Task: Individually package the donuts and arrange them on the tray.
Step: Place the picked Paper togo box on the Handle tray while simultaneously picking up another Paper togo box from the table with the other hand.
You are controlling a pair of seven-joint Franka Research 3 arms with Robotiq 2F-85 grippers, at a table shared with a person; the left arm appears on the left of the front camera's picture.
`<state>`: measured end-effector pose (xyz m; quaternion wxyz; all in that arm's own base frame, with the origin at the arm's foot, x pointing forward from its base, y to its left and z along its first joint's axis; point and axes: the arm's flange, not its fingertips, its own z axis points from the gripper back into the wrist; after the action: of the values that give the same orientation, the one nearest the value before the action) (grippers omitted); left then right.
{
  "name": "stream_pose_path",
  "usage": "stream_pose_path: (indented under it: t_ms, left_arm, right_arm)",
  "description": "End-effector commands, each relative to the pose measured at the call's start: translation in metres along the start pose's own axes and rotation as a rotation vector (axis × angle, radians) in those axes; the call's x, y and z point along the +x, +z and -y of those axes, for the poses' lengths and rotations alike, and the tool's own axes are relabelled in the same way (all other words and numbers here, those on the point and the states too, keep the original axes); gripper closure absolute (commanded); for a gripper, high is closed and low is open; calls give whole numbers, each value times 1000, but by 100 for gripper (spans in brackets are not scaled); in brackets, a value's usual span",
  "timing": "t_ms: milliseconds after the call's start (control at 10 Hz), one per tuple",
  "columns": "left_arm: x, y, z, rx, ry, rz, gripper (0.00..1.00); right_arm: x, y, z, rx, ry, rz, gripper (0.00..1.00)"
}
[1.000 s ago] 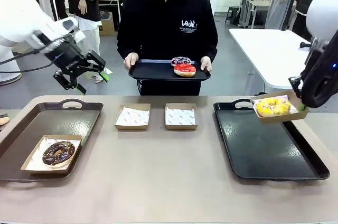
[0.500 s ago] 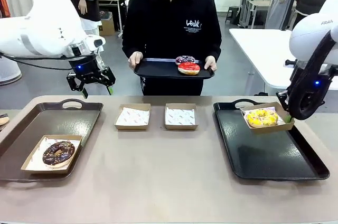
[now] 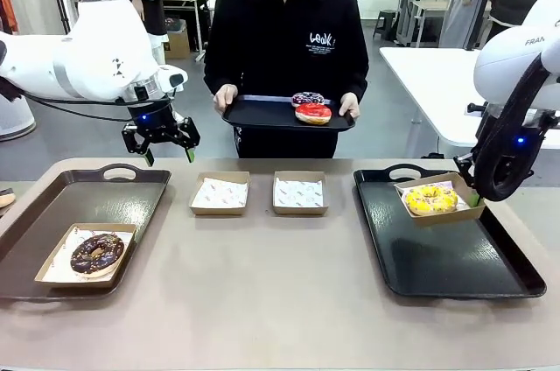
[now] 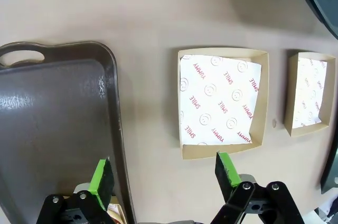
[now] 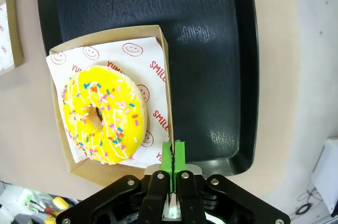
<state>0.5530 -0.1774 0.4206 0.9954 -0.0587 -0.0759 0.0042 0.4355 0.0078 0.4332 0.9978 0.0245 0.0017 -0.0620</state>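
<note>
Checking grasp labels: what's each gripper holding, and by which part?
Right gripper pinches the side wall of the box holding the yellow donut; left gripper open, empty.

— What does the left gripper (image 4: 163,170) look down on?
— Its fingers (image 4: 100,177) stand wide apart, green pads facing each other, nothing between them. One hangs over the rim of the brown tray (image 4: 53,129).
— And on the desk (image 4: 148,12)?
— A cardboard box (image 4: 222,102) lined with smiley-printed paper lies just beside the tray, not touching it. A second lined box (image 4: 309,94) lies past the first, apart from it.
</note>
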Motion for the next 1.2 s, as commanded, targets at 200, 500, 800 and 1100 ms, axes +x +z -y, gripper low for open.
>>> stream_pose_path:
  t_ms: [200, 500, 800, 1100]
  left_arm:
    - [-2, 5, -2, -1, 5, -5, 0]
    - [9, 3, 2, 12, 20, 0, 0]
    - [36, -4, 29, 81, 56, 14, 0]
    - [55, -30, 37, 148, 85, -6, 0]
  right_arm:
    - [0, 1, 0, 4, 0, 6, 99]
    - [-12, -8, -8, -23, -32, 12, 99]
    - [-53, -25, -22, -12, -88, 68, 99]
    - [-68, -42, -32, -7, -56, 75, 99]
